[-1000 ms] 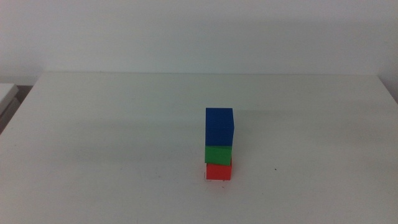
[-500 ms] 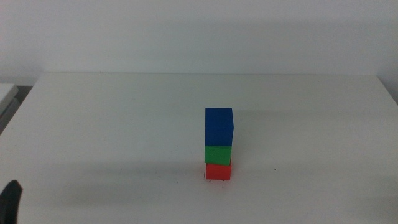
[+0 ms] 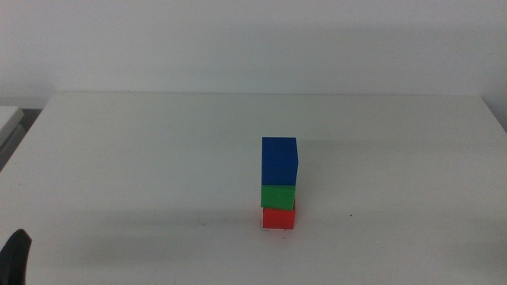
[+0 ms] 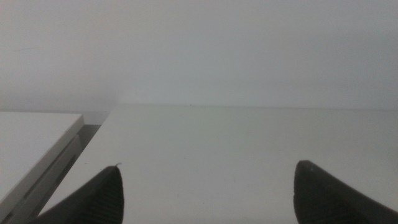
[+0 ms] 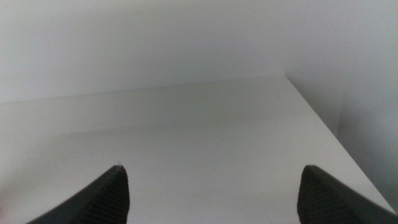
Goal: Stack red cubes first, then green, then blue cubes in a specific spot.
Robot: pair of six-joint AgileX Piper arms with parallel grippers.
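Note:
In the middle view the three cubes stand as one upright stack on the white table (image 3: 142,158). The red cube (image 3: 279,218) is at the bottom, the green cube (image 3: 278,196) sits on it, and the blue cube (image 3: 280,161) is on top. The specific spot is covered by the red cube's base. Neither gripper touches the stack. A dark part of my left gripper (image 3: 16,257) shows at the bottom left corner, far from the cubes. The left wrist view shows my left gripper (image 4: 209,165) open and empty. My right gripper (image 5: 213,167) is open and empty too, and is out of the middle view.
A tiny dark speck (image 3: 350,214) lies on the table right of the stack. A second white surface (image 4: 31,137) adjoins the table's left edge across a narrow gap. The table's right edge (image 5: 323,124) runs close to a wall.
The stack has not moved. A dark part of my left gripper has come into the middle view's bottom left corner, which was bare a second ago.

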